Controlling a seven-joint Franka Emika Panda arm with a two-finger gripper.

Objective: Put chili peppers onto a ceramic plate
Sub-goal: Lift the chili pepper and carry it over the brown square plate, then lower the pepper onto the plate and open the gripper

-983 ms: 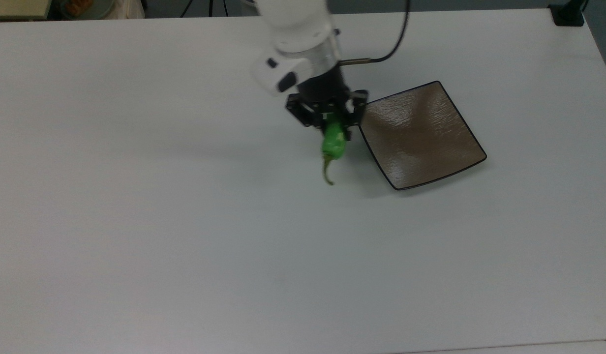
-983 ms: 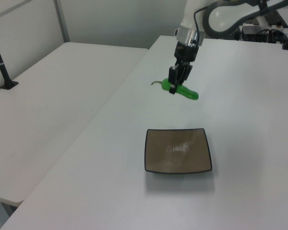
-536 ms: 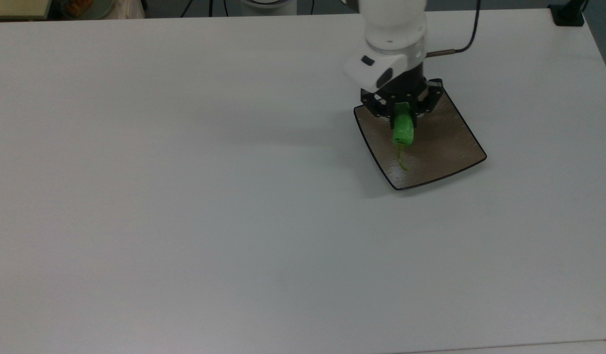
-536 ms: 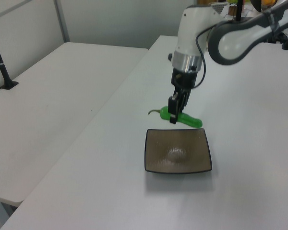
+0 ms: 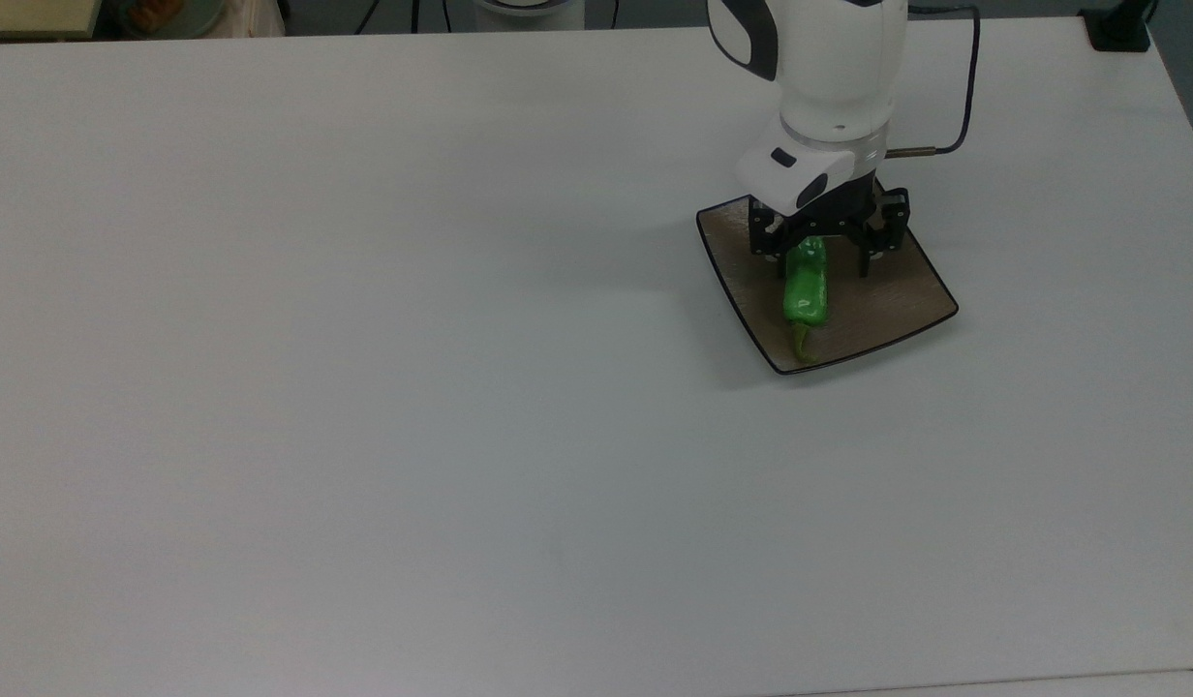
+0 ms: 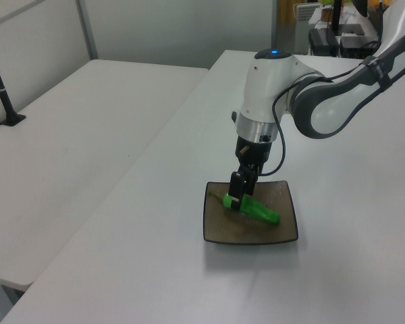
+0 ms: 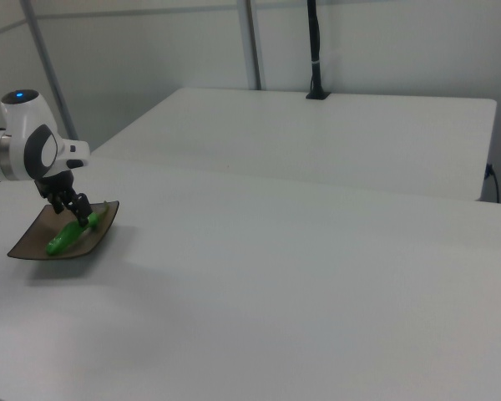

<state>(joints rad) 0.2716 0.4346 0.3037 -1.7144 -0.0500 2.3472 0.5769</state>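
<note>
Lengthwise down the top view, chili pepper [image 5: 807, 293] on ceramic plate [image 5: 897, 290], stem lowermost, end effector [image 5: 817, 254] fingers apart.

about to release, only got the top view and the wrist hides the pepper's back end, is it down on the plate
Observer: In the left view the chili pepper sits low on the ceramic plate; no gap shows beneath it.
Operator: hidden end inside the rim
Observer: Yes. In the left view it stops short of the rim, past the gripper toward the left view's right.
Operator: gripper leaning
Observer: In the left view it slants, its tip nearer the left view's left than the wrist.
</note>
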